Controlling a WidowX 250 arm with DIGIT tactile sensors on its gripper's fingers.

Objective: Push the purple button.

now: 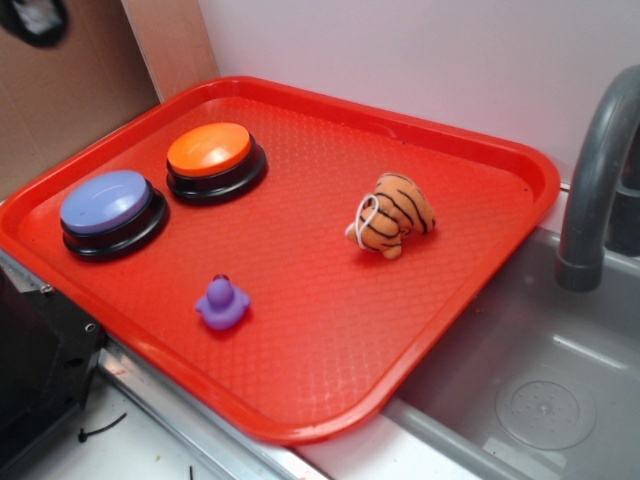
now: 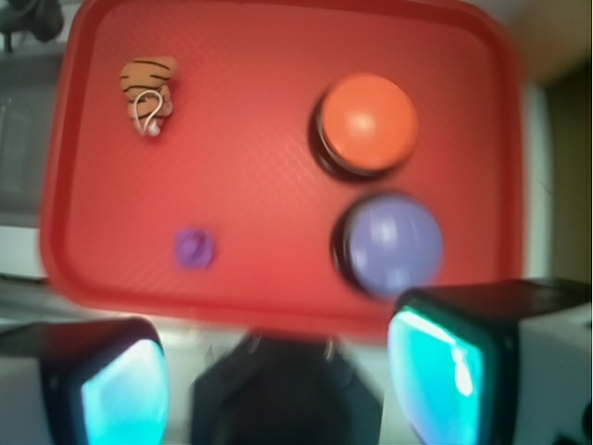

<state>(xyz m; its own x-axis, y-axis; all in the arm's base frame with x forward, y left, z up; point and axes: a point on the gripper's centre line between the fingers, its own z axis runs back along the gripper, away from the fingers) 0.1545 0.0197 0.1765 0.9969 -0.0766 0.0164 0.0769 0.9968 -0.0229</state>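
Nearest the wrist lens: gripper (image 2: 278,371), its two teal-padded fingers (image 2: 125,394) spread wide apart, grasping nothing, hanging above the tray's near rim. Beyond, on the red tray (image 1: 330,400), from left to right in the exterior view: purple button (image 1: 108,208) at nine o'clock, near the left rim; orange button (image 1: 212,158) just beside it at about ten o'clock; small purple duck (image 1: 221,303) toward seven o'clock, well apart from both; striped tiger toy (image 1: 392,215) at three o'clock. Farther right, off the tray: grey sink (image 1: 540,390) and its faucet (image 1: 598,180).
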